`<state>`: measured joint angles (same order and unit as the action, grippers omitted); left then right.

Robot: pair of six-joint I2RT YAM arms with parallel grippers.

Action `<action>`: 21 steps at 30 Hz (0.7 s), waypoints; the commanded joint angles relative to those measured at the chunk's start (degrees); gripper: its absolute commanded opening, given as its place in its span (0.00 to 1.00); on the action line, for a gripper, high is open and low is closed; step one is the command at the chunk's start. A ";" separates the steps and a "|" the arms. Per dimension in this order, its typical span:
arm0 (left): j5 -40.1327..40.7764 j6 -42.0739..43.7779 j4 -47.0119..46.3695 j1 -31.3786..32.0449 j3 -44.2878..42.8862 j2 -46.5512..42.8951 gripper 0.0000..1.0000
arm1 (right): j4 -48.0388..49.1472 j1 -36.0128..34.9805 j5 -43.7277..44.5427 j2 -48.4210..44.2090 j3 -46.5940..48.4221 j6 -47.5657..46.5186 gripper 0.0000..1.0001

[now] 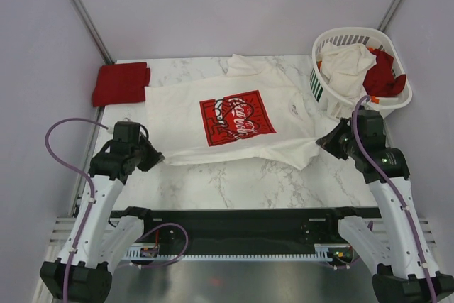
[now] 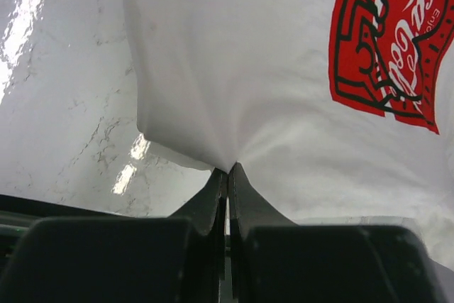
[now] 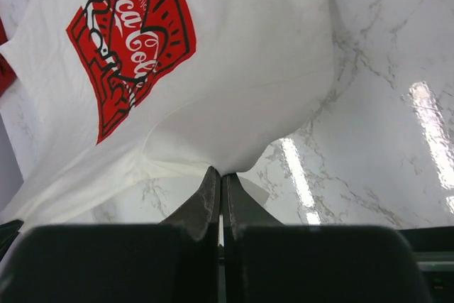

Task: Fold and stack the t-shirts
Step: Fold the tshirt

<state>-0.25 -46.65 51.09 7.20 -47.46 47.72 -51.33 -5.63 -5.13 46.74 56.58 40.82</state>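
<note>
Pressed shut, the left fingers and right fingers pinch the cream t-shirt by its near corners; bare table lies along its near edge, basket crowding the far right.

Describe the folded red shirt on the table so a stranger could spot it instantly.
Look at the marble table, at its far left corner, beside the spread cream t-shirt with the red graphic. The folded red t-shirt lies flat there; the only other red cloth sits crumpled in the laundry basket at far right.
</note>
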 commanded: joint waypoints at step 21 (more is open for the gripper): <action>-8.19 1.56 9.57 -0.35 7.39 -9.24 0.04 | 0.87 -1.05 -5.50 -11.96 -6.49 -1.61 0.00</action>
<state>-7.75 -46.76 61.41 7.18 -38.98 36.12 -57.14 -6.31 -7.81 29.87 45.21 41.65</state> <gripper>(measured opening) 0.044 0.010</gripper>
